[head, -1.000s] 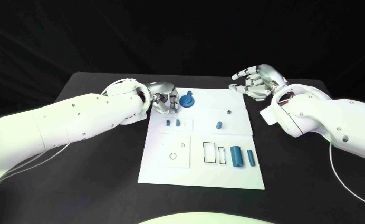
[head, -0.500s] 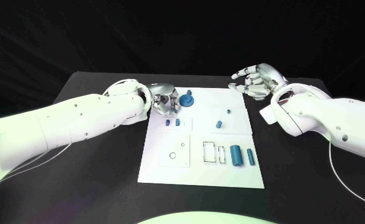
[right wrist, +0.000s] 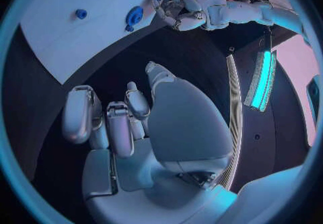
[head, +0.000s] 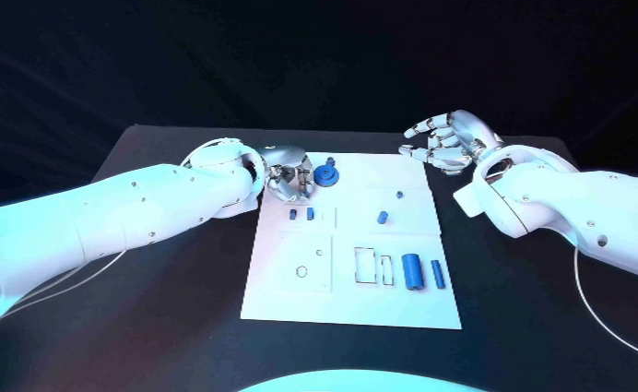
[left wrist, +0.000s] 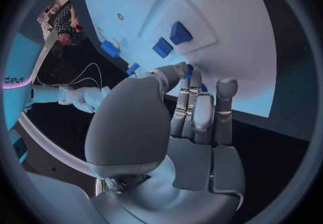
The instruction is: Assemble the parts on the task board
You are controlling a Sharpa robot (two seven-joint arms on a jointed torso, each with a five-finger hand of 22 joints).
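The white task board lies mid-table. A round blue part with a knob stands at its far left corner. My left hand sits right beside that part with its fingers curled in toward the thumb; I see a small blue piece held in them, and a bit of blue shows just past the fingertips. The right wrist view shows this left hand next to the round part. My right hand hovers off the board's far right corner, fingers apart and holding nothing.
On the board lie two small blue blocks, a small peg, another short piece, a thick cylinder and a thin one. Rectangular slots and a round hole sit near the front.
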